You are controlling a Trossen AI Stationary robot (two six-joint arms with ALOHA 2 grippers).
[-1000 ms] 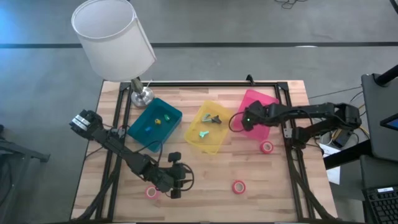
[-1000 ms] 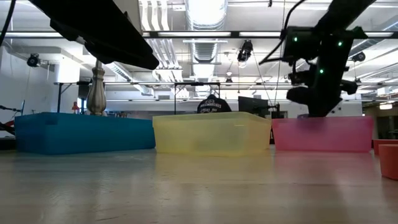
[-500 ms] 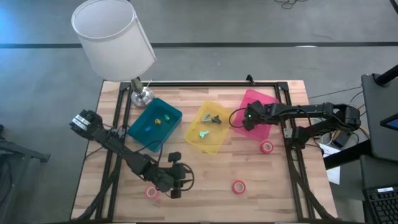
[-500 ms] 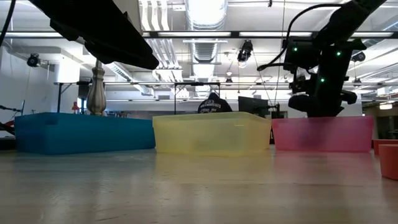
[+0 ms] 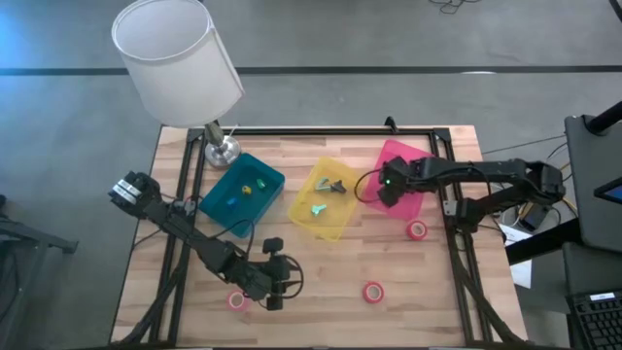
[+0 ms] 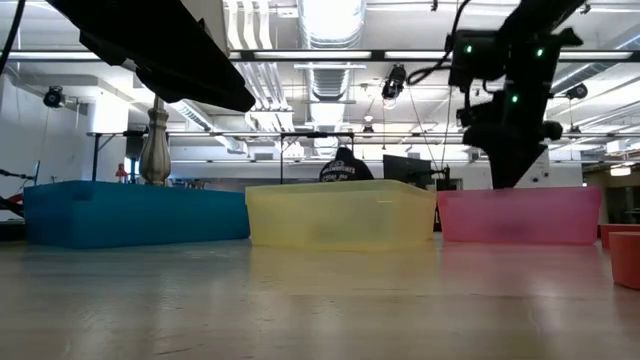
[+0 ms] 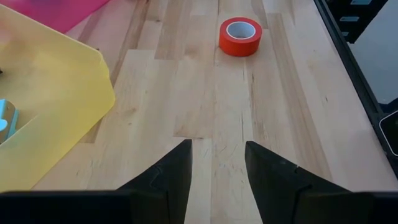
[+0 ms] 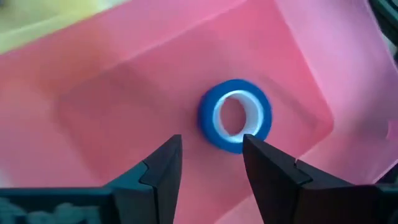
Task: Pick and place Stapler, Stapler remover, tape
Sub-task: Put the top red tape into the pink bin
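The right tool (image 8: 208, 155) hangs over the translucent pink plastic bin (image 8: 124, 81), fingers apart, above the blue tape ring (image 8: 235, 116) lying inside. The left tool (image 7: 217, 165), fingers apart, waits low over the wooden worktop (image 7: 205, 93).

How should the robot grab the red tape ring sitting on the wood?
The red tape ring lies flat, hole facing up. I'd come straight down from above and pinch one side of the ring wall, one finger in the hole, one outside.
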